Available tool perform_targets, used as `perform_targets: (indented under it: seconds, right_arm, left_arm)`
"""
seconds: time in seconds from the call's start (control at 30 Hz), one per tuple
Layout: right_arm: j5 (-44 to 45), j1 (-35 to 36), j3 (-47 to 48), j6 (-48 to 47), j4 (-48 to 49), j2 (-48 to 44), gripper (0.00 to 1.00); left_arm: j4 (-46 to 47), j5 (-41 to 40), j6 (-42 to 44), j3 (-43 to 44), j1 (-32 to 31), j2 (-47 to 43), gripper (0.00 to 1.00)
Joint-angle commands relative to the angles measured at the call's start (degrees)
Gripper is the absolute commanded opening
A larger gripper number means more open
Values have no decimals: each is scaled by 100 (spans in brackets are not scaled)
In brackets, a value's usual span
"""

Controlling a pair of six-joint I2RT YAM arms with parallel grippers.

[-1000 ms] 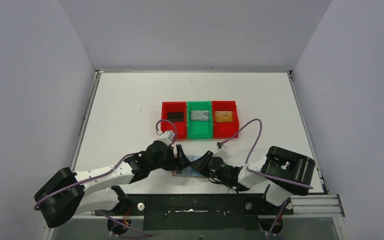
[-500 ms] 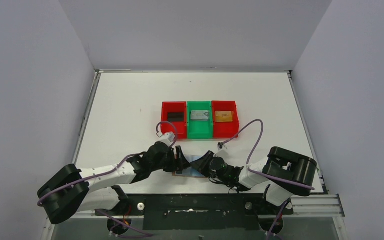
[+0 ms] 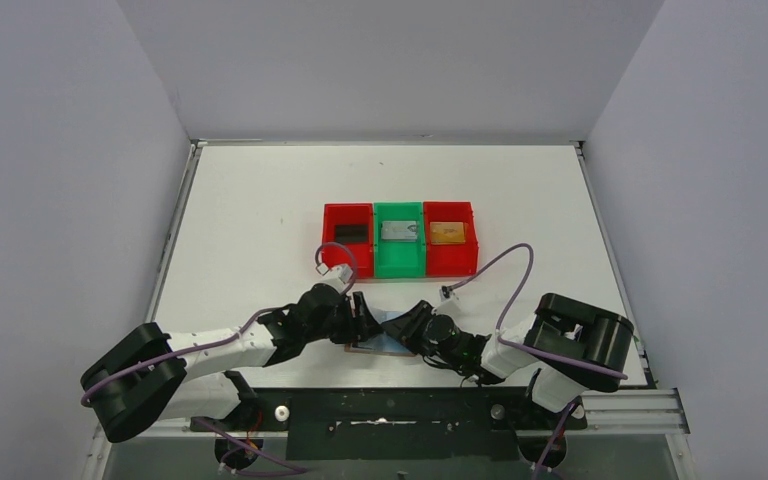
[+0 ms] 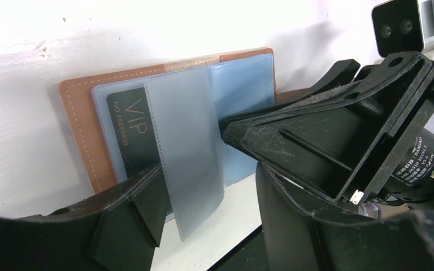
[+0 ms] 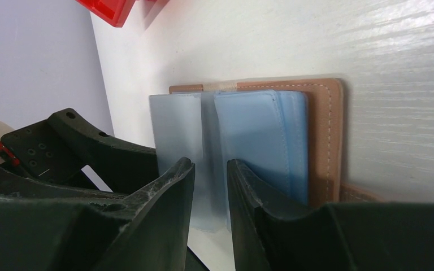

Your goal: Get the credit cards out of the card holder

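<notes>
Top view, bins: a row mid-table; the left red bin (image 3: 332,238) holds a black card (image 3: 350,232), the green bin (image 3: 400,262) a silver card (image 3: 398,231), the right red bin (image 3: 450,262) a gold card (image 3: 447,233).
Top view, card holder: the card holder (image 3: 378,338) lies open on the table (image 3: 260,200) near its front edge, well apart from the bins.
Top view, arms: the left gripper (image 3: 364,321) and right gripper (image 3: 411,325) meet nose to nose over it; how wide they stand cannot be told from here.
Left wrist, contents: the pale blue pockets face up, and a black VIP card (image 4: 125,135) sits in one of them. It is partly covered by a clear sleeve (image 4: 187,152) rising from the spine.
Left wrist, left gripper: its jaws are apart and straddle the sleeve's free end. One of its fingers (image 4: 141,200) is at the sleeve's edge and the other stands clear, so nothing is clamped.
Right wrist, right gripper: only a narrow gap separates the jaws, and the sleeve passes through it. The gap looks wider than the sheet, so this is likely no pinch.
Right wrist, holder: the tan rim and strap tab (image 5: 361,195) lie flat on the table.
Risk, wrong grasp: closing here would likely catch the sleeve, not the VIP card, and lift or drag the whole holder.
Risk, collision: the fingertips are nearly touching, so a small reach by either arm could knock the other.
Risk, edge: a sideways tug could slide the light holder toward the front edge.
Risk, card: with nothing pinning the leather down, the snug card may not slip free.
</notes>
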Motion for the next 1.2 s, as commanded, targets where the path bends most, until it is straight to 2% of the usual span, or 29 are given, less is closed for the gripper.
perform_targets:
  seconds: [0.0, 0.2, 0.3, 0.37, 0.43, 0.57, 0.73, 0.87, 1.0, 1.1, 1.17]
  right_arm:
    - [138, -49, -79, -130, -161, 29, 31]
    - [155, -33, -12, -462, -237, -316, 34]
    - [157, -25, 61, -854, -397, -753, 39]
    - [330, -40, 213, -1147, -1005, -1150, 43]
    - [700, -42, 381, -1234, -2255, -1625, 45]
    - [1357, -31, 401, -1258, -3663, -2774, 49]
    - [1851, 6, 163, -1046, -4713, -4220, 64]
    - [2012, -20, 34, -817, -5246, -5014, 78]
    - [2042, -30, 70, -751, -5519, -5258, 81]
    - [2169, -34, 129, -477, -5645, -5167, 83]
    - [2148, -34, 166, -614, -5403, -5023, 86]
  left_arm:
    - [408, 145, -6, 86, -37, -67, 53]
    - [516, 392, 133, 355, -89, -57, 40]
    - [486, 384, 175, 455, -107, -27, 39]
    - [526, 385, 179, 473, -120, -5, 39]
    - [608, 405, 188, 488, -144, 40, 39]
    - [796, 513, 229, 606, -239, 305, 39]
    - [1051, 636, 296, 928, -478, 1001, 39]
    - [961, 561, 291, 1153, -644, 1428, 39]
    - [795, 296, 276, 1111, -692, 1055, 39]
    - [329, -207, 326, 1035, -686, 456, 41]
    - [-124, -574, 338, 945, -650, 36, 43]
